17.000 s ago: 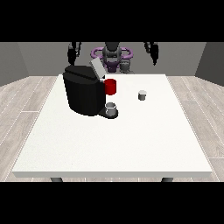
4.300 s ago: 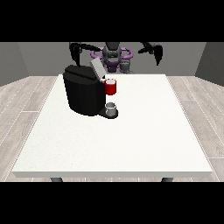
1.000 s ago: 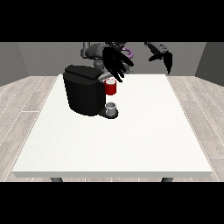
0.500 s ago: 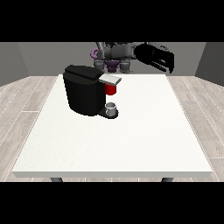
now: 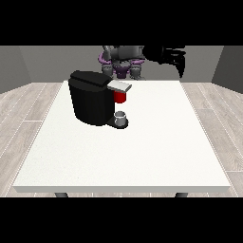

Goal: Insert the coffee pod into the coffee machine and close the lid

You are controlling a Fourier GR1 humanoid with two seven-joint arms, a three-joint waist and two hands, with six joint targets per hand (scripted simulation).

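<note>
Coffee machine [image 5: 92, 97] lid [image 5: 118, 86] seemingly down

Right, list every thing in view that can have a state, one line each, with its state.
coffee machine: upright on the table, toward the view's left.
lid: down, lying flat over the red part.
cup: upright on the machine's base, under the spout.
hand at the view's right: raised above the table's far edge, holding nothing visible.
coffee pod: not visible on the table.

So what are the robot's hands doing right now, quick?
Hand at the view's right: raised above the table's far edge, holding nothing I can see; whether it is open or closed cannot be told.
Other hand: not in view.
</note>
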